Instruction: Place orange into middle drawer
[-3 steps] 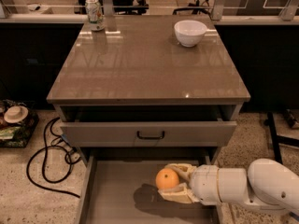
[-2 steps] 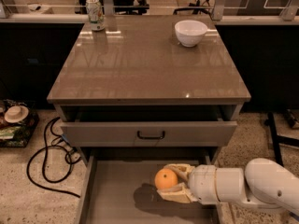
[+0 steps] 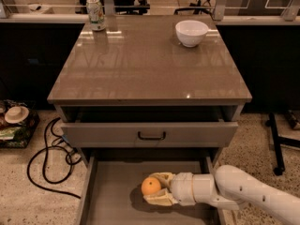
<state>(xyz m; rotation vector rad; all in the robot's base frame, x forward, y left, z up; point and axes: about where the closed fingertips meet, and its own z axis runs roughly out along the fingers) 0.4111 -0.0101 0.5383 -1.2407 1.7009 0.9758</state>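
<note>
The orange (image 3: pixel 151 186) is held between the pale fingers (image 3: pixel 162 176) of my gripper (image 3: pixel 157 189), which is shut on it. My white arm reaches in from the lower right. The orange is low over the flat grey floor of the open middle drawer (image 3: pixel 110 193), about at its centre and casting a shadow on the floor. I cannot tell whether it touches the floor.
Above it, the top drawer (image 3: pixel 103 134), with a grey front panel and black handle (image 3: pixel 151 136), is partly pulled out. On the cabinet top stand a white bowl (image 3: pixel 191 32) and a drinks can (image 3: pixel 95 13). Black cables (image 3: pixel 47 158) lie on the floor at left.
My gripper has moved the orange a little to the left and clearly lower over the drawer floor. Nothing else has moved.
</note>
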